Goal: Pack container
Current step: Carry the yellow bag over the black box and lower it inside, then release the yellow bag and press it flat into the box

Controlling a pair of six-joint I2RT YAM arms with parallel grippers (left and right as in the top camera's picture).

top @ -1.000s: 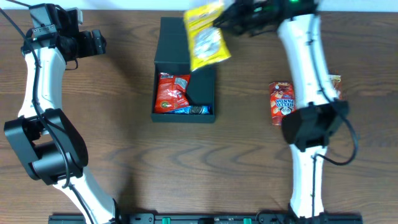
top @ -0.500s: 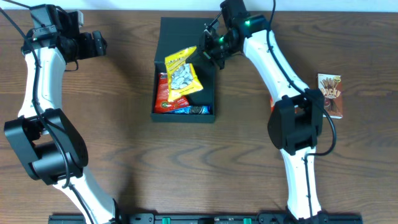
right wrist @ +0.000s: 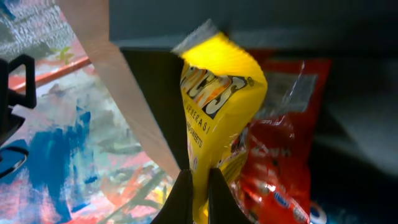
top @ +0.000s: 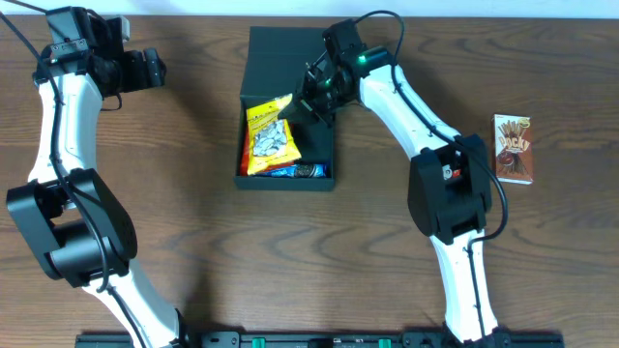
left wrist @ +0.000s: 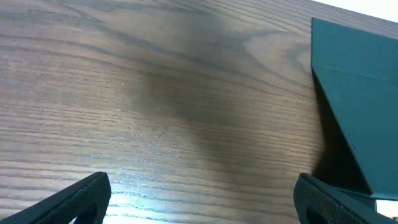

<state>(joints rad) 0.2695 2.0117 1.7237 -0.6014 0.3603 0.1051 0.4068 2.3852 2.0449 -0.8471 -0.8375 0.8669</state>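
The right gripper point(top: 307, 99), closed tight on one end of the yellow packet point(top: 269, 141), is much the nearer arm, with the open container point(top: 279, 60) directly under it, its long axis roughly along the hanging packet, while the left gripper point(top: 155, 68) stands wide open, empty, well apart.

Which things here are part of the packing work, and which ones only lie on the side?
In the job: container; yellow snack packet, held by the right gripper; red packet, blue packet inside.
Lying about: brown snack box, perhaps next; left gripper, open.
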